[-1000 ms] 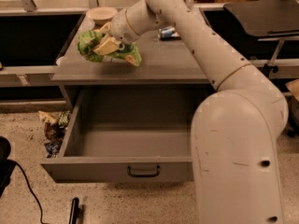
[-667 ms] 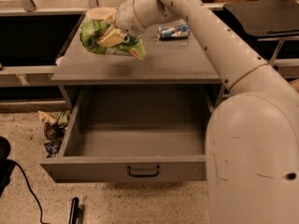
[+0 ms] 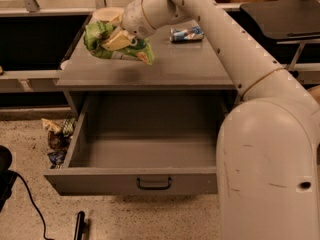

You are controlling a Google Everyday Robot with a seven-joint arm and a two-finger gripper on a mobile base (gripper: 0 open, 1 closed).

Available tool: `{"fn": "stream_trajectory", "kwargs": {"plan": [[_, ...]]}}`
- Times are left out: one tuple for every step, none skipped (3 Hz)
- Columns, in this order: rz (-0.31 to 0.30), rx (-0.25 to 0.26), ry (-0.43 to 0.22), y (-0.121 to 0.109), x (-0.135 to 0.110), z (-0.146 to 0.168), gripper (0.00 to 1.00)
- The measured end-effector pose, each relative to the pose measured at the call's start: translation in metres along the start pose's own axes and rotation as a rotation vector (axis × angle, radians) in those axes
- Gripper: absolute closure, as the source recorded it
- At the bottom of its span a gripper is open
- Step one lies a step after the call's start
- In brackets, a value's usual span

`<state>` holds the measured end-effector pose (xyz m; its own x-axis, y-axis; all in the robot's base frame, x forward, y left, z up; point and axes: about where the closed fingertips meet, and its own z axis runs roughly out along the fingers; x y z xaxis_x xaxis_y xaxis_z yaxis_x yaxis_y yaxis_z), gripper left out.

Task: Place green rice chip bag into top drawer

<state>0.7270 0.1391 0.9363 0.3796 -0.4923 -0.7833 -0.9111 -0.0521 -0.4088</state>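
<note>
My gripper (image 3: 118, 38) is shut on the green rice chip bag (image 3: 107, 48), a light green crinkly snack bag. It holds the bag in the air above the left part of the grey table top (image 3: 170, 64). The bag's shadow lies on the top below it. The top drawer (image 3: 150, 149) is pulled wide open below the table top. Its inside is bare, and its front panel (image 3: 100, 181) has a small dark handle (image 3: 154, 184) at the centre. My white arm reaches in from the right over the table.
A small blue-silver can (image 3: 186, 33) lies at the back of the table top. A pale bowl (image 3: 107, 14) stands at the back left corner. Crumpled wrappers (image 3: 57, 134) lie on the floor left of the drawer. A black cable (image 3: 30, 204) runs along the floor.
The gripper has lifted the green bag a little higher. The drawer stays open.
</note>
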Motion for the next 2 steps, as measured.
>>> {"fn": "stream_trajectory", "kwargs": {"plan": [[0.001, -0.072, -0.050, 0.029, -0.026, -0.006, 1.00], [0.022, -0.131, -0.081, 0.069, -0.056, -0.013, 1.00]]}}
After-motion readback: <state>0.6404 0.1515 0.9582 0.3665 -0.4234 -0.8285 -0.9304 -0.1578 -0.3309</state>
